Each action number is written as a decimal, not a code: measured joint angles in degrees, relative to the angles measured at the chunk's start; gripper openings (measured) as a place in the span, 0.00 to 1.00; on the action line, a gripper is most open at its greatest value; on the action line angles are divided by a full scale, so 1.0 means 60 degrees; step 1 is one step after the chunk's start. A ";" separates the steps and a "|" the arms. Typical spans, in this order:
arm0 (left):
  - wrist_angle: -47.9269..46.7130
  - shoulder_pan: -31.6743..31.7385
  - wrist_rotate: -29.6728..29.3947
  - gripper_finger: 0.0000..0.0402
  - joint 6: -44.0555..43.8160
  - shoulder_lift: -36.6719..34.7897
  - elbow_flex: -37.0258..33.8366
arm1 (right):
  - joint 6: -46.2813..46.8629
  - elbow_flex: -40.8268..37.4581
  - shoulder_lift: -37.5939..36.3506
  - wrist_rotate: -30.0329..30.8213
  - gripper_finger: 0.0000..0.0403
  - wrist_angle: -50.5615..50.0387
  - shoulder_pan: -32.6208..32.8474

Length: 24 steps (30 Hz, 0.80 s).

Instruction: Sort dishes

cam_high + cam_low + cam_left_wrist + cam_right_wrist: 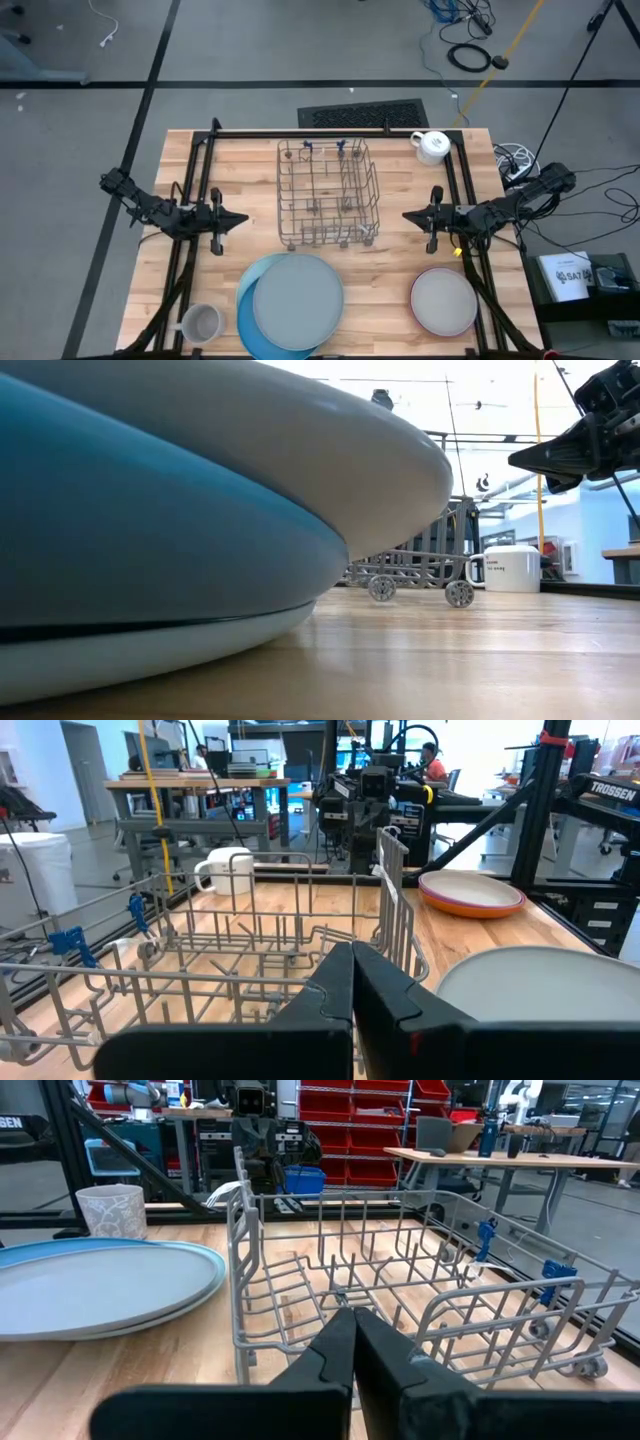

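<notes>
Large plate stack (290, 302) (grey over blue): on tabletop (400, 200), beside empty rack (327, 193), between pincers, nearer left | small pink-rimmed plates (443, 301): just beside right pincer (408, 216) | left pincer (243, 220): closed, empty | right: closed, empty.

Even, bright indoor light over my table.
My low view is filled by the blurred stack of plates (200, 510) close to the lens; windows far behind glare white, and shadows on the wooden table (400, 180) stay soft.
</notes>
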 joint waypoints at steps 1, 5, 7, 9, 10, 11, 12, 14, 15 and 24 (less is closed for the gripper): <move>0.0000 0.0000 0.0000 0.00 0.0000 0.0000 0.0000 | 0.0017 -0.0001 -0.0003 -0.0004 0.00 0.0033 -0.0002; 0.0000 0.0000 0.0000 0.00 0.0001 -0.0001 0.0000 | 0.0021 -0.0006 0.0001 -0.0083 0.00 0.1487 -0.0002; 0.0000 0.0000 0.0000 0.00 -0.0002 0.0003 0.0000 | -0.0046 -0.0006 0.0021 -0.0470 0.00 0.2787 -0.0005; 0.0168 0.0000 -0.0075 0.00 -0.0145 -0.0012 -0.0015 | -0.0554 0.0090 0.0064 -0.0750 0.00 0.3872 -0.0005; 0.0356 0.0000 -0.0168 0.00 -0.0179 -0.0019 -0.0025 | -0.0726 0.0242 0.0090 -0.0762 0.00 0.4152 -0.0005; 0.0564 0.0004 -0.0213 0.00 -0.0037 -0.0020 -0.0025 | -0.0833 0.0458 0.0119 -0.0761 0.00 0.4225 -0.0005; 0.0624 0.0002 -0.0219 0.00 0.0169 -0.0029 -0.0016 | -0.0898 0.0721 0.0154 -0.0761 0.00 0.4147 -0.0005; 0.0579 0.0004 -0.0219 0.00 0.0732 -0.0026 -0.0018 | -0.0899 0.1324 0.0290 -0.0770 0.00 0.3560 -0.0004; 0.0600 0.0004 -0.0222 0.00 0.1075 -0.0026 -0.0018 | -0.0827 0.1600 0.0387 -0.0778 0.00 0.3182 -0.0002; 0.2617 0.0004 0.0155 0.00 -0.0013 -0.0026 -0.0018 | 0.0401 0.3419 0.1922 -0.1297 0.00 0.1764 0.0002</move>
